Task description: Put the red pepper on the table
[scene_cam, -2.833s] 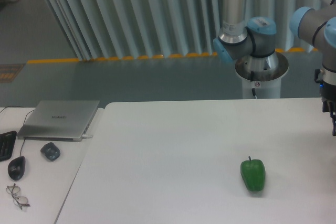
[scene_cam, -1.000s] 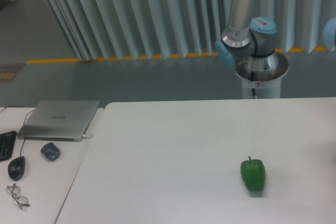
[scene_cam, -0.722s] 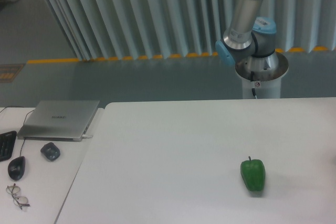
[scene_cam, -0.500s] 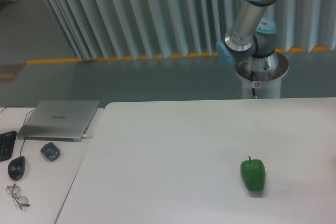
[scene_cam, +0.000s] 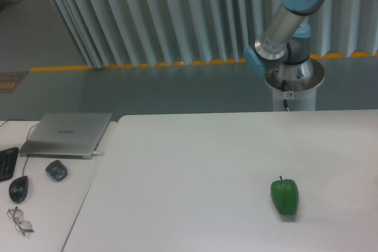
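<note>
Table [scene_cam: 195, 169]: white top, carrying one green pepper [scene_cam: 284, 196] lying right of centre, stem end up. Red pepper: not in view. Robot arm [scene_cam: 289, 16]: base, shoulder and a slanted link visible behind the table's far edge, running out of frame at upper right. Gripper: out of frame, so its state cannot be told. Side desk [scene_cam: 41, 205], left: closed laptop [scene_cam: 66, 134], mouse [scene_cam: 18, 189], glasses [scene_cam: 19, 220].

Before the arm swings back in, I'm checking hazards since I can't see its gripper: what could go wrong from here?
The gripper and the red pepper are out of view, so a slipping hold could not be spotted. The green pepper lies on the table toward its right side; a placement there might knock it rolling. The arm leans away to the right, so its return sweep could pass low over that pepper.
</note>
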Robot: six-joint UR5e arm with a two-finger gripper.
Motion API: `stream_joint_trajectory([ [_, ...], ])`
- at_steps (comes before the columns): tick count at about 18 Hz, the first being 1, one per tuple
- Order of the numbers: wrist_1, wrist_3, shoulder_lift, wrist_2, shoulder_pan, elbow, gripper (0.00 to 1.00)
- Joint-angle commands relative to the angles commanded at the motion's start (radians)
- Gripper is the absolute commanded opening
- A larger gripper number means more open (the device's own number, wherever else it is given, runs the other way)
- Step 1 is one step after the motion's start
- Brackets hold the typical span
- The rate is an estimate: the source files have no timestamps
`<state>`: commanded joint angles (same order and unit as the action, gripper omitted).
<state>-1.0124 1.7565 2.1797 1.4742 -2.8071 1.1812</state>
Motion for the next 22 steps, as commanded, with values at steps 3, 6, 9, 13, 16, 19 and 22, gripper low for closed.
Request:
stream_joint_trajectory([
  [3,0.0,-0.012,0.025,0.0,-0.009,-0.003,1.0],
  [6,0.0,-0.021,0.054,0.0,-0.015,-0.018,1.0],
  [9,0.003,-0.031,0.08,0.0,-0.026,-0.026,1.0],
  [13,0.003,-0.029,0.084,0.0,-0.032,-0.035,1.0],
  [16,0.002,-0.031,0.072,0.0,-0.031,-0.022,1.0],
  [19,-0.002,-0.032,0.028,-0.015,-0.031,0.014,1.0],
  [22,-0.005,-0.07,-0.056,-0.021,-0.02,0.093,1.0],
])
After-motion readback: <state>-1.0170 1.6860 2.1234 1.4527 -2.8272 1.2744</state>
